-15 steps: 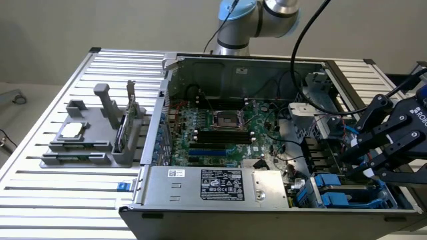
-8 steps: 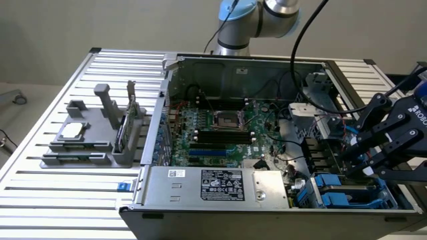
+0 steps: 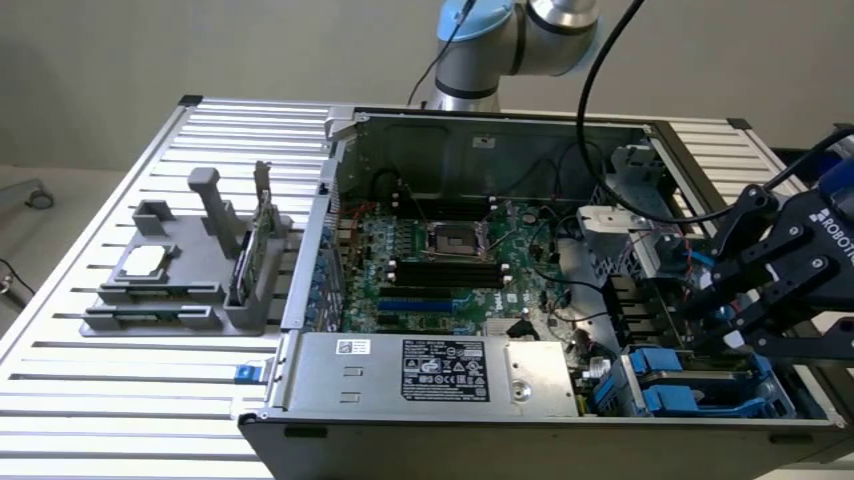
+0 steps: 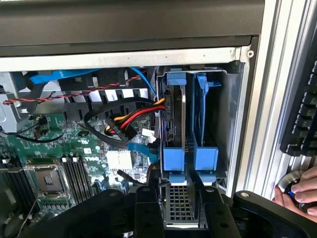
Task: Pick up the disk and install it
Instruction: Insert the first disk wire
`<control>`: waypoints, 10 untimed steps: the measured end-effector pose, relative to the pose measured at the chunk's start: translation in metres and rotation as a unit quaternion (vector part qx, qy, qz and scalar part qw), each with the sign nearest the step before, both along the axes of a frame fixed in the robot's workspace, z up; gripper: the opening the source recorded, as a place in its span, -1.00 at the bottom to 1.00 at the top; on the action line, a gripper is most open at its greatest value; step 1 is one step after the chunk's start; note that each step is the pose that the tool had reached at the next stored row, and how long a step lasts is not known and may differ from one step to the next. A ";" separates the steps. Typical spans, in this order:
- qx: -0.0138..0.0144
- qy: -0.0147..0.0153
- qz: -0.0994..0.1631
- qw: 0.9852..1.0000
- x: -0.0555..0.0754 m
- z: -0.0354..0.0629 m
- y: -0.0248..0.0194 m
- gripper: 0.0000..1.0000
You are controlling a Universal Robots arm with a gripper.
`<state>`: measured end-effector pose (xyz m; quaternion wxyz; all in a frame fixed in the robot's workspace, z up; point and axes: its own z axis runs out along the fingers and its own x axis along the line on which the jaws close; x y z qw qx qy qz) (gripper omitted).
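The disk stands on edge in the drive cage at the corner of the open computer case, its blue carrier tab facing my gripper. A second blue carrier sits in the slot beside it. My gripper hovers just off the carrier ends, its two black fingers apart with the disk's tab in line between them and a gap on each side. In the exterior view the gripper hangs over the blue carriers at the case's right front corner.
Red, yellow and black cables run close beside the cage. The motherboard and power supply take up most of the case. A grey fixture at the exterior view's left holds a square chip and a green card. A person's hand rests beside a keyboard.
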<state>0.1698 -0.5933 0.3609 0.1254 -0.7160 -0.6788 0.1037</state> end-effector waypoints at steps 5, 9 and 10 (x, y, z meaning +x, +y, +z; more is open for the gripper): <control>0.000 -0.002 0.000 1.000 -0.001 0.0015 0.0043 -0.27; 0.000 -0.007 0.000 1.000 -0.001 0.0017 0.0084 -0.27; 0.000 -0.008 0.000 1.000 -0.001 0.0016 0.0093 -0.27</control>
